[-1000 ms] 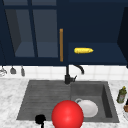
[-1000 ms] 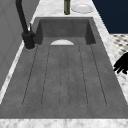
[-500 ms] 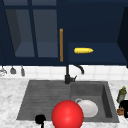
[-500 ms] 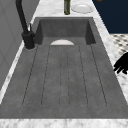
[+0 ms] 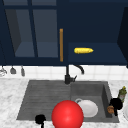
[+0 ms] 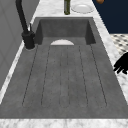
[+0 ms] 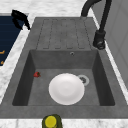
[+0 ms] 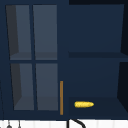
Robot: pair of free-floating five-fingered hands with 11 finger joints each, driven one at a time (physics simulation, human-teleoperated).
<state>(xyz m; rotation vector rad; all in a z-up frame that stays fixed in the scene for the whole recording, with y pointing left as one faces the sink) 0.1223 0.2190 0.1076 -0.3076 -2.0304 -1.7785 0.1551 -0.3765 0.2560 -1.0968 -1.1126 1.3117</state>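
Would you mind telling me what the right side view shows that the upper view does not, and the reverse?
Right side view alone: the sink with a white plate in its basin, a small red object by the basin wall, and a hand over the counter edge. Upper view alone: the wall cabinet with a yellow corn cob on its open shelf. Both: the black faucet.
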